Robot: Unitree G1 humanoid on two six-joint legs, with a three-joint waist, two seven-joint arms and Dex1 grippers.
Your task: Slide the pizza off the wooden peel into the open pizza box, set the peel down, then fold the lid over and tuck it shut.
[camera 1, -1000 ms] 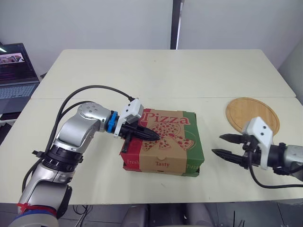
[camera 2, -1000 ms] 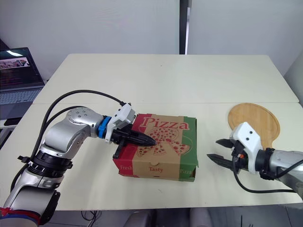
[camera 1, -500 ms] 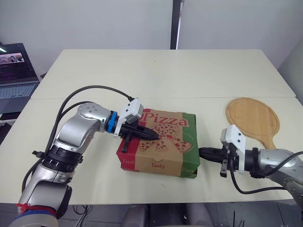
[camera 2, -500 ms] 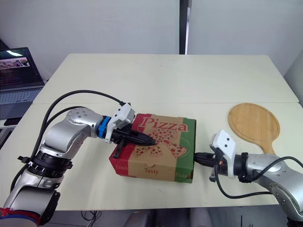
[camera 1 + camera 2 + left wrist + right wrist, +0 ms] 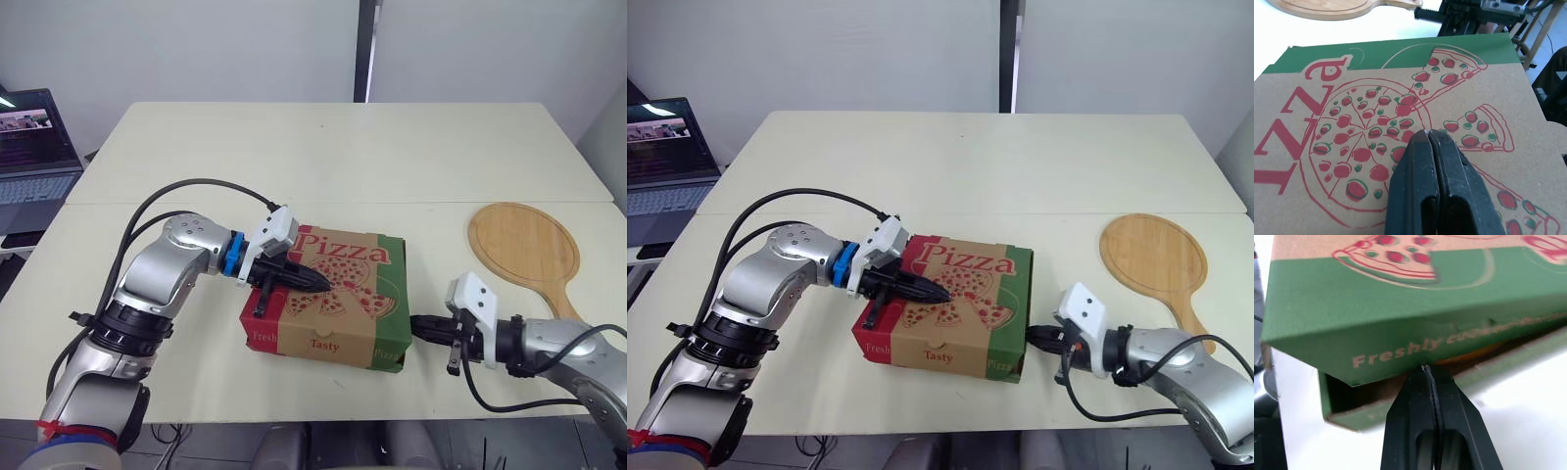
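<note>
— Left wrist view first: how does the left claw (image 5: 1428,134) stand?
— Narrow. Its two black fingers (image 5: 1410,196) lie flat against each other with nothing between them. The tips rest on the lid (image 5: 1352,63), right on the printed pizza drawing.
— And the pizza box (image 5: 338,338) itself?
— It sits in the lower middle of the head camera's frame, on the cream worktop (image 5: 323,157), with the lid folded down over it. The left arm reaches in from the left of the frame.
— Is it tucked shut?
— Not on the side toward the right of the frame. In the right wrist view the green side flap (image 5: 1400,318) hangs outside the base wall, with a dark gap under it. Something orange shows in that gap, but I cannot tell what it is.
— The right claw (image 5: 1425,372)?
— Also narrow, fingers together, gripping nothing. Its tip sits at the lower edge of that flap, at the gap.
— Where is the wooden peel (image 5: 522,245)?
— Flat on the worktop at the right of the frame, apart from the box, with its handle pointing to the lower right.
— Anything else?
— An open laptop (image 5: 29,147) at the upper left edge.
</note>
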